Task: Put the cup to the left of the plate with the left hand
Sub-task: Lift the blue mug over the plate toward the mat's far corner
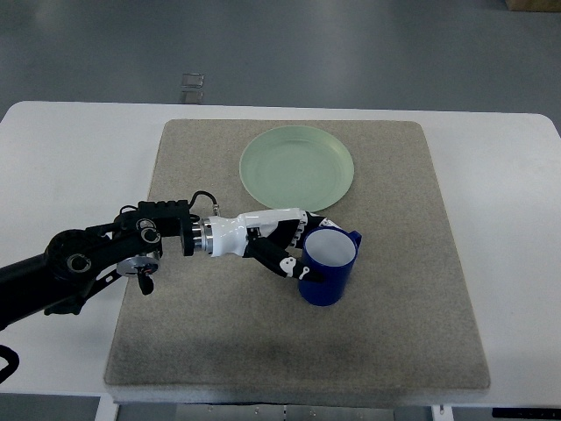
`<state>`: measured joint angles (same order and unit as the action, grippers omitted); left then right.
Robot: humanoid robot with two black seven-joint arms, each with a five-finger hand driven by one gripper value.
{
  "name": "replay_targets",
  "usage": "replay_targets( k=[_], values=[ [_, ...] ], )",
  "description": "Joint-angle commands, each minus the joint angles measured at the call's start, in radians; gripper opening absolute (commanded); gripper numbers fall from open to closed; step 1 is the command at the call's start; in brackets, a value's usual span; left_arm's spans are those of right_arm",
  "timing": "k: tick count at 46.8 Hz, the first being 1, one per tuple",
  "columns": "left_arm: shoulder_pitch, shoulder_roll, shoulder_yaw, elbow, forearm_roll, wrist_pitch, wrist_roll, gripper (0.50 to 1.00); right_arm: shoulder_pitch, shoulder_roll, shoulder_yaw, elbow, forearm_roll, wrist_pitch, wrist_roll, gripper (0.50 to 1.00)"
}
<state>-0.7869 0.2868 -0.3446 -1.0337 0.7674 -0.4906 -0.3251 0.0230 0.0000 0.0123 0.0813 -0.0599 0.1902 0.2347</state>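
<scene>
From my top view I see the blue cup [329, 267] standing upright on the grey mat [394, 333], in front of the pale green plate [298, 168] and a little toward its right edge, close to it but apart. Its white inside faces up at me and its handle sticks out at the upper right of the rim.

My left hand [285, 241] reaches in from the left and sits against the cup's left side. The fingers [294, 263] are curled around the cup: I see one black-and-white finger wrapped across its near left wall below the rim, and others bending around the far side of the rim toward the plate. The cup's left wall lies inside that curl, touching the fingers, so I read the hand as closed on the cup. I cannot tell whether the cup's base is on the mat or just off it.

The mat lies on a white table [70, 149].
</scene>
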Motion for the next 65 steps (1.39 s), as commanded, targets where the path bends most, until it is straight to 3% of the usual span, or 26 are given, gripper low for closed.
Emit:
replay_targets(
  k=[1, 16, 28, 36, 44, 55, 65],
  values=[
    [-0.003, -0.001, -0.007, -0.003, -0.01, 0.02, -0.002, 0.632, 0.0, 0.0, 0.0, 0.0, 0.0, 0.0, 0.0, 0.932],
    [-0.005, -0.008, -0.126, -0.005, -0.008, 0.072, -0.002, 0.632, 0.0, 0.0, 0.0, 0.0, 0.0, 0.0, 0.0, 0.932],
    [-0.008, 0.008, -0.162, 0.004, -0.003, 0.193, -0.002, 0.636, 0.0, 0.0, 0.0, 0.0, 0.0, 0.0, 0.0, 0.932],
    [-0.009, 0.018, -0.244, 0.072, -0.007, 0.247, -0.002, 0.636, 0.0, 0.0, 0.0, 0.0, 0.0, 0.0, 0.0, 0.932],
    [-0.009, 0.046, -0.307, 0.167, -0.008, 0.236, -0.003, 0.636, 0.0, 0.0, 0.0, 0.0, 0.0, 0.0, 0.0, 0.932],
    [-0.006, 0.087, -0.353, 0.216, -0.011, 0.228, -0.014, 0.638, 0.0, 0.0, 0.0, 0.0, 0.0, 0.0, 0.0, 0.932],
    [0.008, 0.123, -0.36, 0.273, -0.01, 0.188, -0.086, 0.641, -0.002, 0.0, 0.0, 0.0, 0.0, 0.0, 0.0, 0.932]
  ],
)
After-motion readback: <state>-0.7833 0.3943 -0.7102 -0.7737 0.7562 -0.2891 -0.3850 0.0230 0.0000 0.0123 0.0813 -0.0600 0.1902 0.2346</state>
